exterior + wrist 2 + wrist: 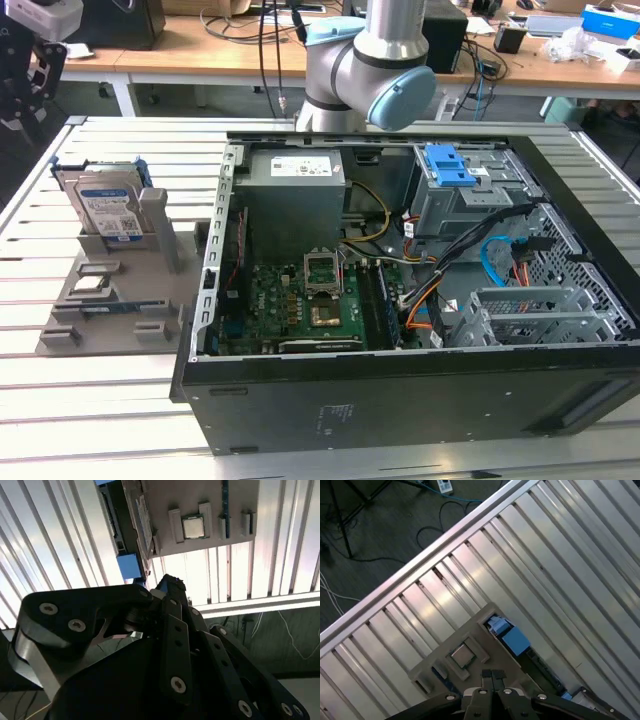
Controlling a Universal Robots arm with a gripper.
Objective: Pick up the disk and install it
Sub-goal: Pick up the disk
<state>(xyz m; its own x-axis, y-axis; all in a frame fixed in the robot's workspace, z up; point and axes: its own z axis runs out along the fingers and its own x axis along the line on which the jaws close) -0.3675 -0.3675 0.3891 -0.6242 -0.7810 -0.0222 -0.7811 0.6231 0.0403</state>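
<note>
Disk point(108, 205), silver with a white-and-blue label and a blue bracket, upright on edge in a slot of a grey holder point(110, 310) on the slatted counter point(100, 400), at the exterior view's left, just beside an open computer case point(400, 410). Not held by anything. Small square chip point(462, 656) flat in another pocket of the holder. In the first wrist view, pincer point(493, 674) above the holder and near the chip, fingertips clenched together, nothing between them. Arm point(365, 60) rising behind the case. Blue-latched drive cage point(455, 190) inside the case.
</note>
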